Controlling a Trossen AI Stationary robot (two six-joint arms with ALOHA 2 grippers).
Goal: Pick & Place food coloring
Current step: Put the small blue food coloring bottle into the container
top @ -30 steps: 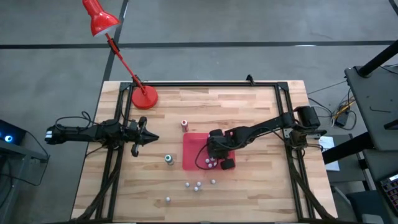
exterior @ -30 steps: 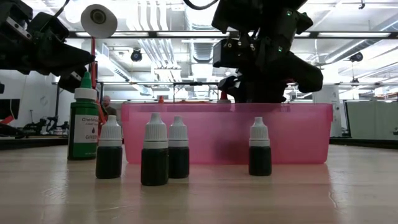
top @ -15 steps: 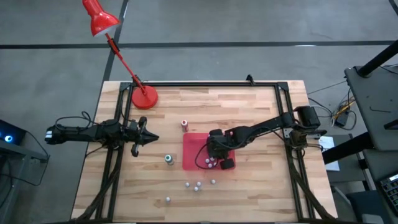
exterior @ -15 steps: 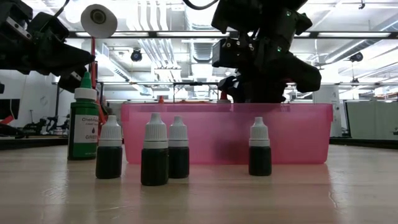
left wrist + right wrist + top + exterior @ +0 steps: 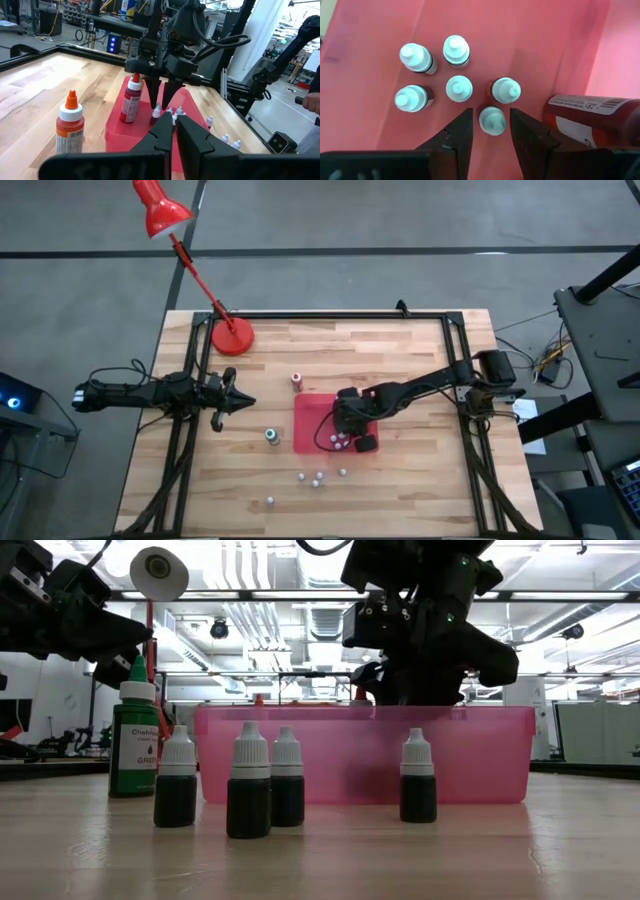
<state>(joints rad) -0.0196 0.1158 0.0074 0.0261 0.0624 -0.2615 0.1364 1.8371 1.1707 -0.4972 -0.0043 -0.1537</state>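
Note:
Several tiny food coloring bottles [image 5: 455, 75] with pale caps stand upright in a pink-red tray [image 5: 308, 425] at the table's middle. My right gripper [image 5: 491, 112] points down into the tray, open. Its fingers stand on either side of one small bottle [image 5: 492, 120] without touching it. In the high view this gripper [image 5: 345, 425] is over the tray's right part. My left gripper [image 5: 245, 402] is shut and empty above the table, left of the tray, pointing toward it. Several more small bottles [image 5: 250, 795] stand on the table in front of the tray.
A larger red bottle [image 5: 131, 97] stands in the tray. An orange-capped bottle [image 5: 296, 381] stands behind the tray's left corner and a green one [image 5: 271, 436] to the tray's left. A red desk lamp's base [image 5: 232, 336] sits at the far left.

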